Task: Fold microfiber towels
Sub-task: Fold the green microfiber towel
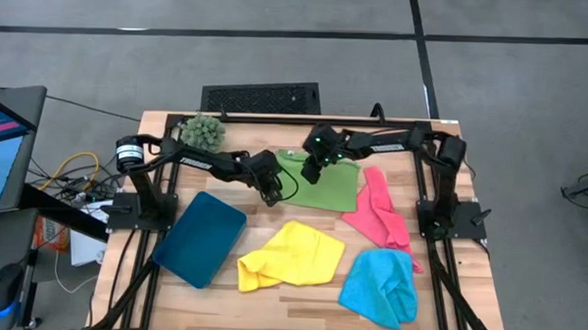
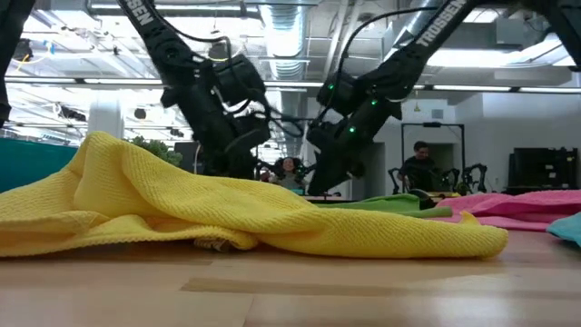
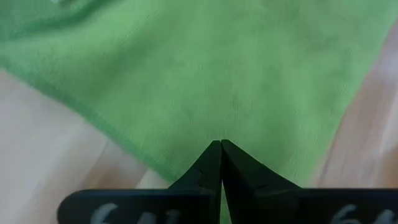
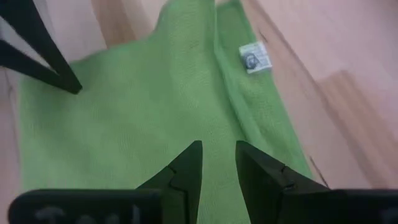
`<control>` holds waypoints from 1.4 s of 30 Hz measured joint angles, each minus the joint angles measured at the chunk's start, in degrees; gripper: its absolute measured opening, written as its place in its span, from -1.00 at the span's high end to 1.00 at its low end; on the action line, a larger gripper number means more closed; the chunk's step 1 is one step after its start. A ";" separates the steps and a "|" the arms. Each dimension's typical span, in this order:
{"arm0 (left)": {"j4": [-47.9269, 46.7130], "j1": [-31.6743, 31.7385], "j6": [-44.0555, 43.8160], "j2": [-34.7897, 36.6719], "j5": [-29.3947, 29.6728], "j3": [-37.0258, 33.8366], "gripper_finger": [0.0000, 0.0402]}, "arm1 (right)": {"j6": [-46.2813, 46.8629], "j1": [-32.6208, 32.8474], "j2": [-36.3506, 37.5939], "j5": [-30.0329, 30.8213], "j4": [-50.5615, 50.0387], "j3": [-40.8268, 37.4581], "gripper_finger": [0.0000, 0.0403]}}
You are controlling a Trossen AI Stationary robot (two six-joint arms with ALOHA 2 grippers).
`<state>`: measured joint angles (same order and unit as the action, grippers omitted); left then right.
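While L fingers meet, green towel underneath.

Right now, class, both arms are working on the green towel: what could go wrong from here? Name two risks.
1. The left gripper is shut over the green towel near its edge; if no cloth is caught, a pull may leave it flat.
2. The right gripper hangs open close by; the two arms could bump.
3. The pink towel lies against the green one and may be dragged along.
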<state>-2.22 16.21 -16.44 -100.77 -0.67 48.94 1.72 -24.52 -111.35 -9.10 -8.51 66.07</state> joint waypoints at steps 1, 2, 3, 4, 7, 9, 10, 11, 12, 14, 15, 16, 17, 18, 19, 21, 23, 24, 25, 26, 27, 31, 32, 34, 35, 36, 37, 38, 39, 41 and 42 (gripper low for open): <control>1.27 0.06 -0.51 0.00 0.10 -0.80 1.00 | -0.27 0.01 -1.02 0.00 0.01 1.44 0.39; 2.50 0.19 -0.70 0.00 0.39 -1.50 1.00 | -0.35 0.01 -1.43 0.03 -0.94 2.27 0.39; 3.38 0.18 -1.11 0.01 0.51 -2.15 1.00 | -0.71 0.01 -2.00 0.22 -1.87 3.17 0.39; 3.77 0.18 -1.57 0.02 0.54 -2.69 1.00 | -0.72 0.01 -2.75 0.45 -1.70 4.39 0.39; 5.51 0.20 -1.76 -0.08 0.57 -3.80 1.00 | -0.27 0.00 -4.17 3.40 -5.18 6.09 0.39; 6.78 0.20 -1.50 -0.26 0.73 -4.29 1.00 | -0.28 -0.36 -4.24 5.02 -6.97 6.22 0.39; 7.12 0.20 -1.44 -0.37 0.56 -4.51 1.00 | -0.22 -0.41 -4.24 6.02 -6.64 6.32 0.39; 7.65 0.20 -1.43 -0.66 0.59 -4.72 1.00 | 0.06 -0.58 -4.21 7.33 -6.77 6.35 0.39; 8.18 0.20 -1.50 -0.90 0.65 -4.84 1.00 | 0.51 -0.76 -4.16 8.78 -7.34 6.35 0.39; 8.28 0.20 -1.83 -1.16 0.48 -4.82 1.00 | 1.90 -1.34 -4.16 10.65 -8.05 6.35 0.39; 8.27 0.19 -1.80 -1.18 0.48 -4.82 1.00 | 2.90 -1.78 -4.05 10.78 -8.06 6.35 0.39; 8.36 0.10 -1.70 -1.20 0.46 -4.86 1.00 | 3.95 -2.21 -3.85 10.75 -7.98 6.35 0.39; 8.38 0.07 -1.35 -1.22 0.48 -4.86 1.00 | 4.96 -2.60 -3.76 10.75 -7.78 6.35 0.39; 8.38 0.01 -1.10 -1.22 0.69 -4.86 1.00 | 5.97 -3.01 -3.72 10.74 -7.65 6.41 0.39; 8.42 0.00 -0.80 -1.25 0.93 -4.86 1.00 | 6.77 -3.43 -3.71 10.73 -7.95 6.51 0.39; 8.41 0.00 -0.78 -1.28 0.95 -4.86 1.00 | 7.27 -4.43 -2.95 8.77 -8.74 6.55 0.39; 8.44 0.00 -0.84 -1.31 0.96 -4.88 1.00 | 4.71 -4.81 -2.29 3.33 -6.78 6.83 0.39; 8.53 0.00 -0.84 -1.32 0.97 -4.91 1.00 | 3.14 -4.85 -1.80 0.02 -6.57 6.83 0.39; 8.70 0.00 -0.87 -1.33 0.97 -4.93 1.00 | 1.94 -4.73 -1.19 -2.00 -7.18 6.67 0.39; 8.90 0.00 -0.98 -1.36 0.97 -4.97 1.00 | 0.95 -4.11 -1.00 -2.54 -6.58 6.69 0.39; 9.35 0.00 -1.08 -1.41 0.97 -4.95 1.00 | -0.11 -3.59 -0.99 -2.52 -5.86 6.78 0.39; 9.82 0.00 -1.25 -1.46 1.02 -4.97 1.00 | -3.63 -1.54 -1.91 -0.82 -4.86 6.72 0.39; 9.82 0.00 -1.26 -1.46 1.02 -4.97 1.00 | -3.95 -1.12 -2.31 -0.02 -4.64 6.72 0.39; 9.80 0.00 -1.27 -1.46 1.01 -4.97 1.00 | -4.25 -0.61 -3.30 1.47 -4.93 6.66 0.39; 9.80 0.00 -1.28 -1.46 1.03 -4.97 1.00 | -4.24 -0.53 -3.93 2.70 -4.44 6.73 0.39; 9.80 0.00 -1.28 -1.47 1.03 -4.97 1.00 | -4.08 -0.52 -4.21 3.38 -5.08 6.69 0.39; 9.80 0.00 -1.30 -1.49 1.03 -4.97 1.00 | -3.55 -0.57 -4.24 3.94 -5.90 6.56 0.39; 9.78 -0.04 -1.30 -1.49 1.03 -4.97 1.00 | -3.28 -0.60 -4.29 5.05 -5.79 6.58 0.39; 9.79 -0.02 -1.30 -1.49 1.03 -4.97 1.00 | -3.26 -0.72 -4.45 6.39 -5.34 6.73 0.39; 9.80 -0.03 -1.30 -1.49 1.03 -4.97 1.00 | -3.21 -1.29 -4.79 8.90 -5.71 6.73 0.39; 9.78 -0.02 -1.30 -1.49 1.03 -4.97 1.00 | -2.93 -1.72 -4.83 9.84 -6.34 6.64 0.39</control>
<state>7.56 16.19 -17.74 -102.26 0.36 43.97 -1.21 -26.24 -116.18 0.74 -14.85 72.71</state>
